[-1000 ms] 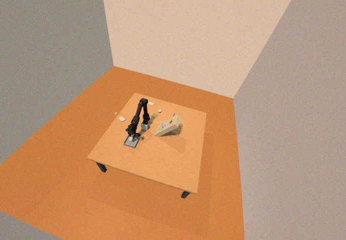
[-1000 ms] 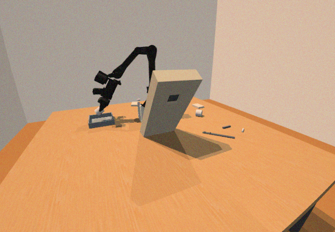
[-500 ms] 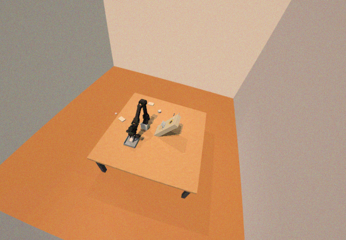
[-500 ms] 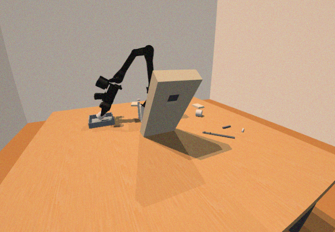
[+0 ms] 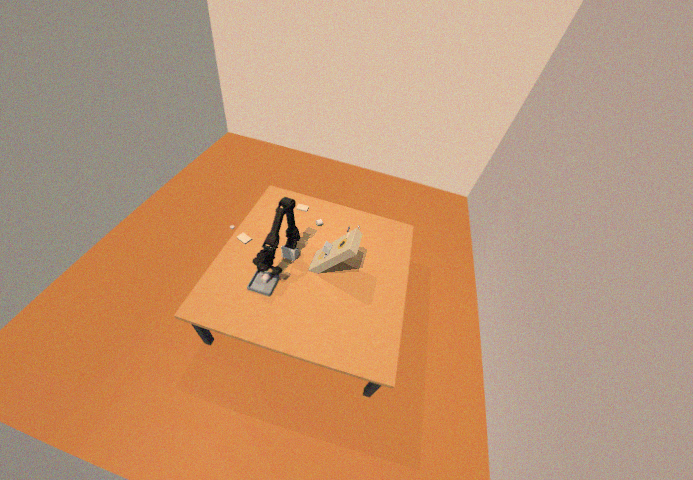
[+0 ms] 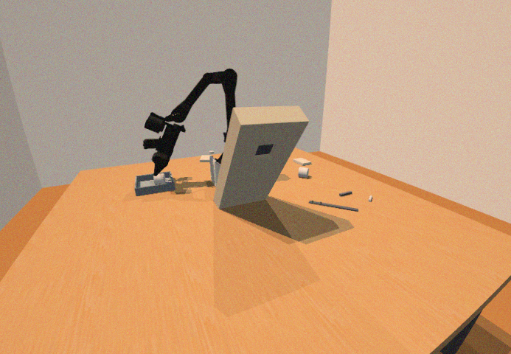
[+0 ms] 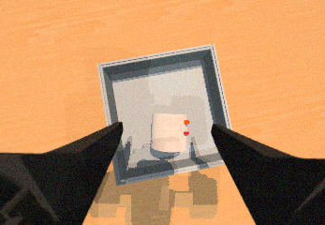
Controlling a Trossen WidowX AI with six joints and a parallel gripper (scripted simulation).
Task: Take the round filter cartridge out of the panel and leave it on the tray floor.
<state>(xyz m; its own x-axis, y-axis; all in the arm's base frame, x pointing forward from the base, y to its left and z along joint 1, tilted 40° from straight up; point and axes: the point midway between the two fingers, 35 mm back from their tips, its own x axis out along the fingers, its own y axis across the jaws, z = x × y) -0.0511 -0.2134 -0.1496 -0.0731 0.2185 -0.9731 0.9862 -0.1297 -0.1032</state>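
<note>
The white round cartridge [image 5: 265, 276] [image 6: 159, 178] [image 7: 169, 131] lies on its side on the floor of the blue-grey tray [image 5: 261, 286] [image 6: 151, 190] [image 7: 156, 63], with two red marks on its side. Its slots do not show. My gripper [image 5: 270, 273] [image 6: 156, 174] [image 7: 167, 127] is open over the tray, with a fingertip on either side of the cartridge and gaps between in the wrist view. The tilted beige service panel [image 5: 335, 255] [image 6: 264, 175] stands away from the tray and shows a dark, yellow-marked round spot on its face in the top view.
A pale grey block [image 5: 290, 253] [image 6: 213, 169] stands between tray and panel. A second white cylinder [image 5: 319, 222] [image 6: 303, 172] and flat cream pieces [image 5: 244, 237] [image 6: 301, 161] lie farther back. A dark rod [image 6: 332, 206], a short dark piece [image 6: 345, 193] and a small white piece [image 6: 370, 198] lie behind the panel.
</note>
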